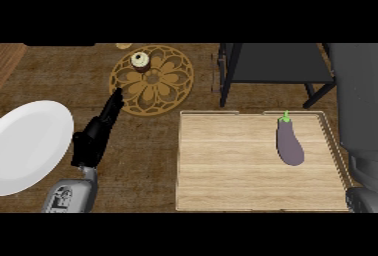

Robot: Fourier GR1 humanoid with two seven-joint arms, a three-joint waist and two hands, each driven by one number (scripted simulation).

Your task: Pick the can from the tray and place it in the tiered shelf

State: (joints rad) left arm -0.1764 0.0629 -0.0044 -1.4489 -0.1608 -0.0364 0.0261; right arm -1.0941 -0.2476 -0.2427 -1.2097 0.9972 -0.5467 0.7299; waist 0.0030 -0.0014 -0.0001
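From the head view, your left hand lies over the dark wooden counter with fingers stretched straight and holding nothing, pointing toward the ornate round trivet. Only a grey sliver shows at the right edge, so whether your right hand is released or clenched cannot be told. The wooden tray holds just a purple eggplant; no can is visible on it. The small thing standing on the trivet's far rim is a cupcake with pale frosting. Beyond the tray stands the dark tiered shelf, and a white plate sits at left. A can should be rigid, light and smooth-walled; take it around the side, mid-height.
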